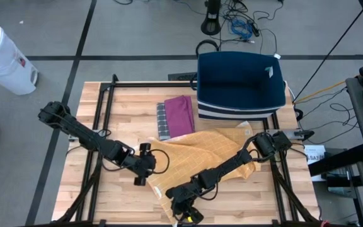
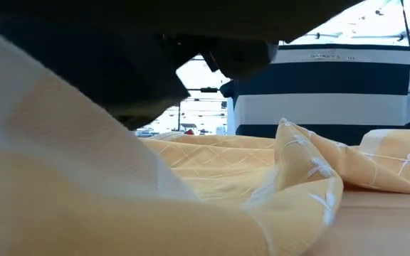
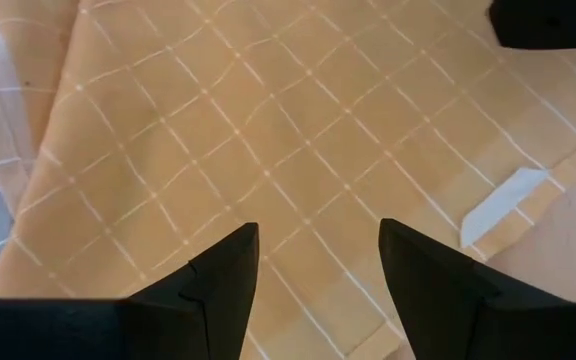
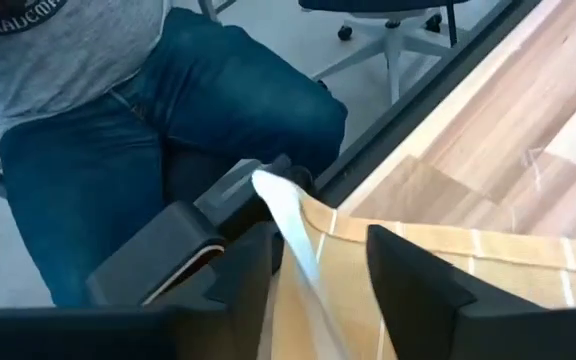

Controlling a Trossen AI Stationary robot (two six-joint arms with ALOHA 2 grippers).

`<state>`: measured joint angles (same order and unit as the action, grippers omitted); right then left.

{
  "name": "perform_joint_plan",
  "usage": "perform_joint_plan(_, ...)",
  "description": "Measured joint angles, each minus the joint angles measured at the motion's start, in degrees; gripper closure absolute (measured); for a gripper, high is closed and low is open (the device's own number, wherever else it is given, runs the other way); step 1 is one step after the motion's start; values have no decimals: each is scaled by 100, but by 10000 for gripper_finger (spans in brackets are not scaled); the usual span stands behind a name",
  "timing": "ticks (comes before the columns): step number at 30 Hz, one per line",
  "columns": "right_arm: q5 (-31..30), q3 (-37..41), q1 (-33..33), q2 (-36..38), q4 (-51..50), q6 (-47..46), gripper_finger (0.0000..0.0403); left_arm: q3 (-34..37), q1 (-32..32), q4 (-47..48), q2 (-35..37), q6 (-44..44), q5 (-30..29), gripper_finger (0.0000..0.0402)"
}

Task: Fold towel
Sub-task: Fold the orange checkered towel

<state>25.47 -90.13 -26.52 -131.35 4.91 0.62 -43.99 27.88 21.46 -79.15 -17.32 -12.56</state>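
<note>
Towel (image 1: 213, 154), yellow with a thin white grid, lies crumpled and unfolded across the middle-to-right of the wooden worktop (image 1: 87, 195), in front of a navy basket (image 1: 241, 82) and just beside a folded purple cloth (image 1: 178, 115). Going left to right: left gripper (image 1: 145, 165) sits at the towel's left edge, fingers apart with only flat fabric showing between them in its wrist view, nothing gripped. Right gripper (image 1: 186, 211) is at the near worktop edge over the towel's front corner; its wrist view shows the fingers (image 4: 408, 275) either side of a raised hem (image 4: 293, 235), gap narrow, but I can't tell if they're actually clamped on it. A seated person in jeans (image 4: 138, 140) is visible beyond the worktop edge. My read on handling: thin, light, limp cloth, will drape and bunch, no stiffness to push against. Best hold is at corners or hems, pinching a single layer, then lift enough to let wrinkles drop out before laying it over.
</note>
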Motion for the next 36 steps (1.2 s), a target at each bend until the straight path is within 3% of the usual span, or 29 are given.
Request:
perform_joint_plan(7,5,-50,-107,9,-315,105,330,0,0,-5,0,-2,0,186)
perform_joint_plan(10,-158,-50,-149,9,-348,36,322,0,-2,-3,0,-4,0,186)
perform_joint_plan(17,-460,-50,-168,9,-301,-36,229,0,-2,-7,0,-7,0,186)
perform_joint_plan(20,-468,-50,-177,9,-293,16,215,0,-2,-5,0,-20,0,186)
perform_joint_plan(31,-404,-52,-215,-32,79,291,299,0,-2,-7,0,-15,0,186)
perform_joint_plan(36,-399,-240,-212,-385,-43,147,301,0,-4,-8,0,-15,0,186)
